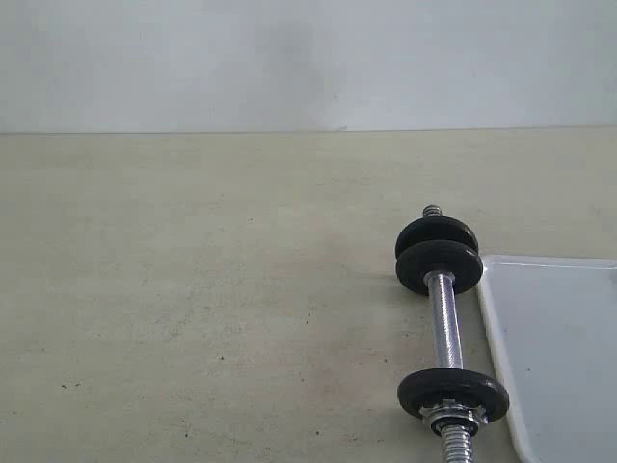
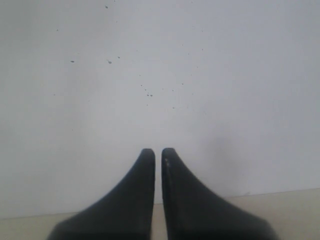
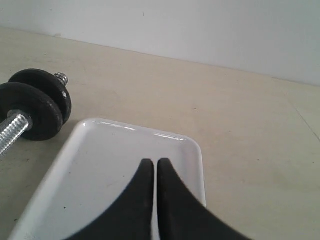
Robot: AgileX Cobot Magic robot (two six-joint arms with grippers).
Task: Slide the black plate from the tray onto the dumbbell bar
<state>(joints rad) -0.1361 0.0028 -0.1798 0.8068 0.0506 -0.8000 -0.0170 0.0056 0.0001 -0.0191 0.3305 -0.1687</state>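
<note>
The chrome dumbbell bar (image 1: 445, 328) lies on the beige table, left of the white tray (image 1: 559, 347). Three black plates sit on the bar: two together at the far end (image 1: 439, 265) and one at the near end (image 1: 453, 393), with a silver nut (image 1: 451, 421) against it. No plate shows on the visible part of the tray (image 3: 135, 129). My right gripper (image 3: 153, 162) hangs shut and empty over the tray, the far pair of plates (image 3: 30, 110) off to its side. My left gripper (image 2: 157, 152) is shut on nothing and faces a white wall. Neither gripper shows in the exterior view.
A white wall (image 1: 308, 58) runs along the table's far edge. Bare beige tabletop (image 1: 193, 309) stretches left of the dumbbell. The tray runs out of the exterior view at the right and bottom.
</note>
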